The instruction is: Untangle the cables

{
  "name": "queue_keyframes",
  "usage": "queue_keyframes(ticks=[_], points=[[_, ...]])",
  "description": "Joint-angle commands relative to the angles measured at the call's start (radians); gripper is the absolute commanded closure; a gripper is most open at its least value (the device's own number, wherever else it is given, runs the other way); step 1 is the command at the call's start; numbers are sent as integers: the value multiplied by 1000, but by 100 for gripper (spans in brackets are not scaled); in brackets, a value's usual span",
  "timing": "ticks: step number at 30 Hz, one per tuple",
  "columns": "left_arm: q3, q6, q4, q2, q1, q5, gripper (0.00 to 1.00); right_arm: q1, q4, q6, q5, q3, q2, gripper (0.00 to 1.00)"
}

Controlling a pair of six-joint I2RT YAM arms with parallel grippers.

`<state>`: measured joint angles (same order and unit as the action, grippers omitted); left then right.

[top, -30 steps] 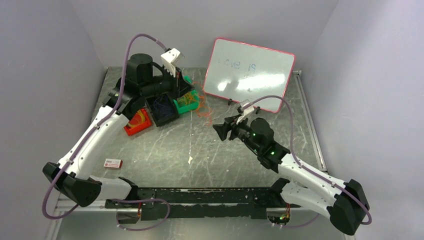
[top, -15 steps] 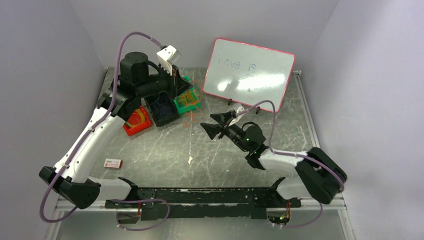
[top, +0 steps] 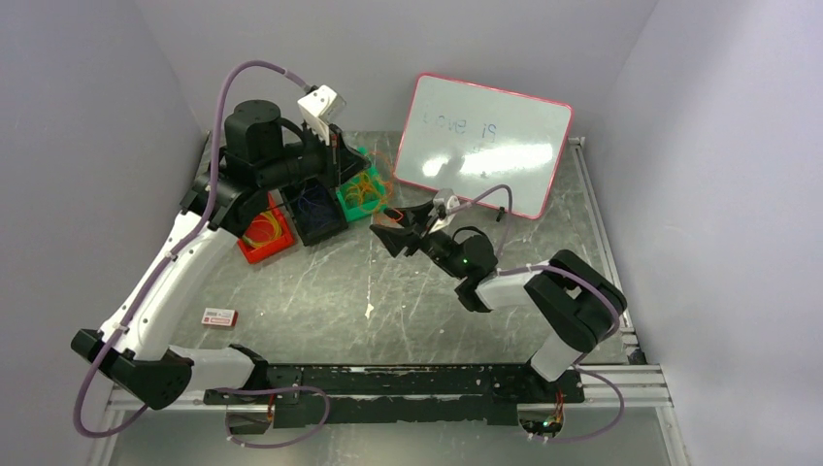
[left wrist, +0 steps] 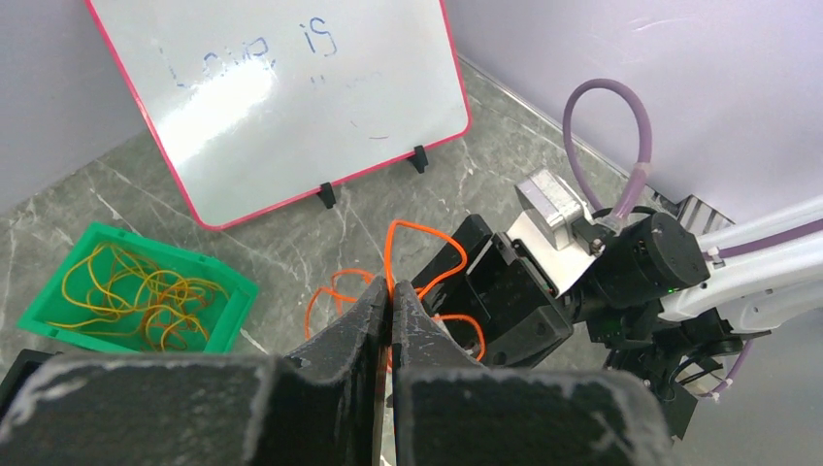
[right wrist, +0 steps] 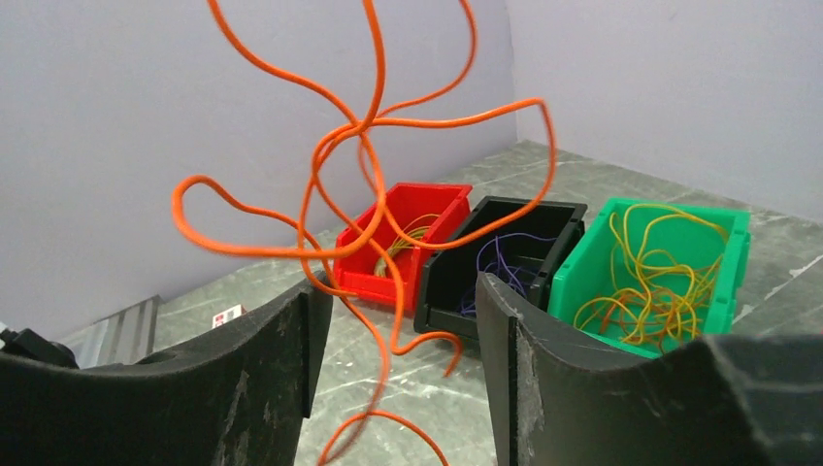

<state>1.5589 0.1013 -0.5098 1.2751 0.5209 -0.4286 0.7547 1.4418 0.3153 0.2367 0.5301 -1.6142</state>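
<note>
A tangle of orange cables (left wrist: 389, 245) hangs from my left gripper (left wrist: 392, 289), which is shut on one strand, raised above the bins at the back left (top: 333, 148). In the right wrist view the orange loops (right wrist: 374, 126) dangle in the air and run down between the fingers of my right gripper (right wrist: 400, 291), which is open around them without pinching. Seen from above, the right gripper (top: 393, 229) sits just right of the bins, under the hanging tangle. Yellow cables (right wrist: 645, 282) lie in the green bin and dark blue ones (right wrist: 505, 257) in the black bin.
Three bins stand in a row at the back left: red (top: 258, 254), black (top: 326, 231), green (top: 349, 208). A pink-framed whiteboard (top: 483, 141) leans at the back. A small white and red box (top: 219, 316) lies near the left arm.
My right arm has swung left and forward until its jaws straddle the hanging orange cables, narrowing slightly. The left gripper has risen a little, still holding the tangle.
</note>
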Motion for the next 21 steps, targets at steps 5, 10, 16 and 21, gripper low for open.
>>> queue_keyframes(ticks=[5,10,16,21], points=[[46,11,1,-26,5,37,93,6,73,51,37,46,-85,59],[63,20,-1,-31,5,80,93,6,97,80,31,22,-115,81],[87,30,-11,-35,5,139,93,7,80,102,7,-1,-129,99],[129,42,-23,-40,4,240,93,6,14,109,-32,-36,-114,100]])
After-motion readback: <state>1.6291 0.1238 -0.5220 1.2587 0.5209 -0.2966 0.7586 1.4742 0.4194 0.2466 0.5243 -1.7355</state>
